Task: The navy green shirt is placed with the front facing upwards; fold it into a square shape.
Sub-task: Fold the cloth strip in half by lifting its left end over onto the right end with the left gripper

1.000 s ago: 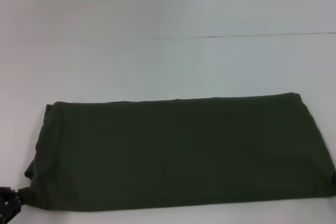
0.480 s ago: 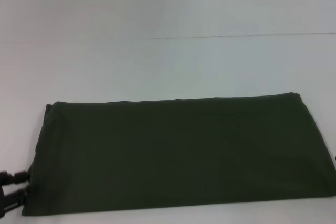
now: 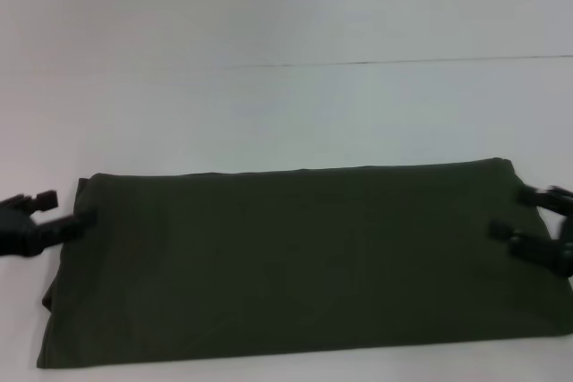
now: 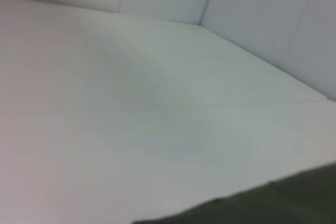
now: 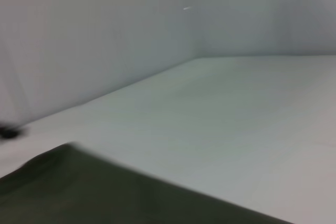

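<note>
The navy green shirt [image 3: 304, 261] lies flat on the white counter [image 3: 286, 114] as a long folded band, plain side up, filling the lower half of the head view from the left margin to the right margin. Its far edge runs nearly straight across the middle of the frame; its near edge sits just above the bottom border. The left short edge is slightly rumpled toward the lower left corner.

The left pincer [image 3: 54, 210] is at the left edge of the frame, level with the upper left corner of the band, fingers parted wide, with the lower finger tip at the cloth edge. The right pincer [image 3: 528, 214] is at the right edge, over the upper right corner of the band, fingers likewise spread apart and holding nothing.

The upper half of the frame shows bare counter surface. In both wrist views only a strip of cloth edge [image 4: 273, 205] [image 5: 79, 190] appears against the counter.
</note>
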Available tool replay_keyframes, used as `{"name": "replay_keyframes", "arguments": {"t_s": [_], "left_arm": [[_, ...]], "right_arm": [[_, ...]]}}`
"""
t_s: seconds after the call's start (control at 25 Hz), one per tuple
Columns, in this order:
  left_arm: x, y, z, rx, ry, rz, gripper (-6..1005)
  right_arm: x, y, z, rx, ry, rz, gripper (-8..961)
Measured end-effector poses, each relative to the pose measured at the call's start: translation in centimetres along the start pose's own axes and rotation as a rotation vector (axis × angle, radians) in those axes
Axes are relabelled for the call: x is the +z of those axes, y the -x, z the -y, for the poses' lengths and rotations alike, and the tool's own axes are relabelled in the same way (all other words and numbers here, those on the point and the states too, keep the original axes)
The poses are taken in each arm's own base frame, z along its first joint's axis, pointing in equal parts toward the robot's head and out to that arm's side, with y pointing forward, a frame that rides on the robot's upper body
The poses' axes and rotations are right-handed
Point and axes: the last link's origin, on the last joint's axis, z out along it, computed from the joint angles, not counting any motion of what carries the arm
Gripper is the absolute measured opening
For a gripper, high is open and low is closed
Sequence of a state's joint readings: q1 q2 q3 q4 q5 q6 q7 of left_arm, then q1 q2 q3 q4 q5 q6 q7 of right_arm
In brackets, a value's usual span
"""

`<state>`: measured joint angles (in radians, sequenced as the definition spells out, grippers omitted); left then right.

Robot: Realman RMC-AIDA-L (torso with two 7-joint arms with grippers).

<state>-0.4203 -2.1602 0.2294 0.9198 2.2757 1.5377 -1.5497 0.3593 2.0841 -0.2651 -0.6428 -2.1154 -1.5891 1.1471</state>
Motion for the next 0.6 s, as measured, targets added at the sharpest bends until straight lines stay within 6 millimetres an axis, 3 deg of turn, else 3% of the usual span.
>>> {"name": "replay_keyframes", "arguments": {"t_s": [0.12, 0.28, 0.6], "left_arm": [[1.2, -0.6, 0.3, -0.062, -0.017, 0.004, 778], [1.6, -1.1, 0.2, -0.131, -0.010, 0.015, 815], [-1.7, -2.6, -0.1, -0.295, -0.042, 0.118, 814]], "right_arm": [[2.3, 1.3, -1.3, -0.114, 0.160, -0.054, 767], [3.1, 2.7, -3.4, -0.298, 0.365, -0.071, 765], [2.8, 4.3, -5.5, -0.419, 0.575, -0.093, 760]]}}
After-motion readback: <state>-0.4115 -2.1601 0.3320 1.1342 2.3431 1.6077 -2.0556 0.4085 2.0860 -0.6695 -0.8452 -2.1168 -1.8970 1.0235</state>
